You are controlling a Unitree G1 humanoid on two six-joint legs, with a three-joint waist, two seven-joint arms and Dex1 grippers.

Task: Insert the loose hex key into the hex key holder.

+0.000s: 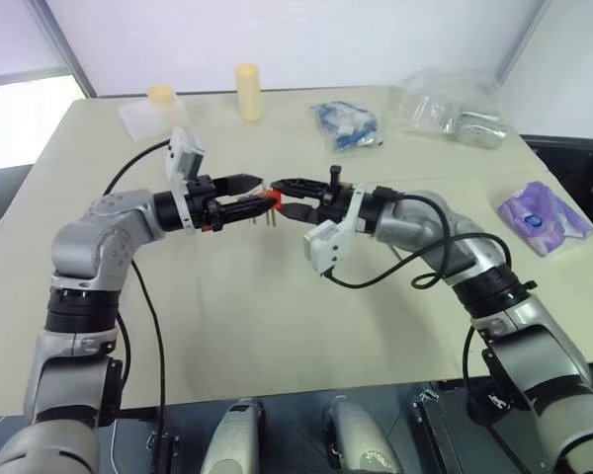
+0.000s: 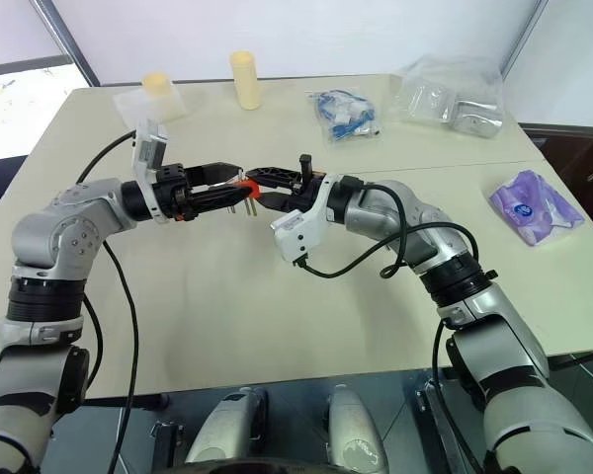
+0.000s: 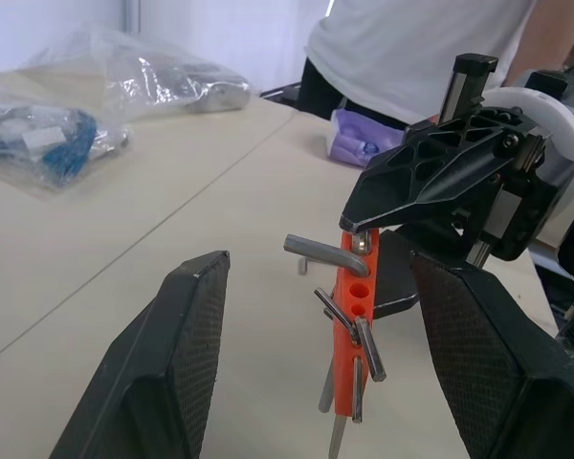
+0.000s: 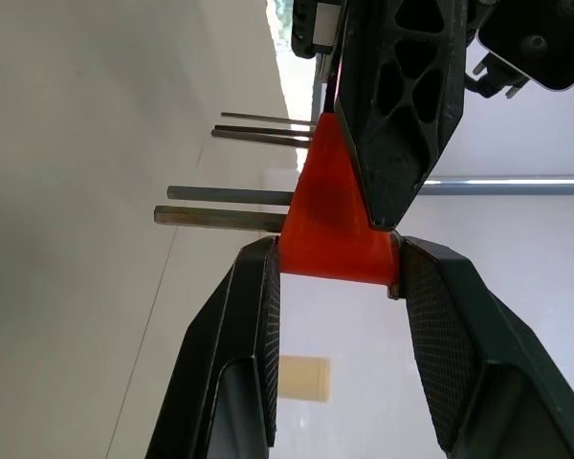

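The red-orange hex key holder (image 3: 346, 325) hangs above the table's middle, with several short metal keys sticking out of it. My right gripper (image 4: 337, 247) is shut on one end of the holder. A thicker grey L-shaped hex key (image 3: 311, 247) sits with its bend at the holder's top hole and its short leg pointing sideways; neither gripper holds it. My left gripper (image 1: 267, 195) faces the right one. It is open, with a wide finger (image 3: 172, 373) on each side of the holder and a gap to it on both sides.
At the table's far edge stand two pale yellow cylinders (image 1: 247, 91). Beside them lie a bag of blue parts (image 1: 344, 125) and a clear bag (image 1: 450, 109). A purple-and-white packet (image 1: 542, 217) lies at the right. A person in a white shirt (image 3: 411, 48) stands beyond the table.
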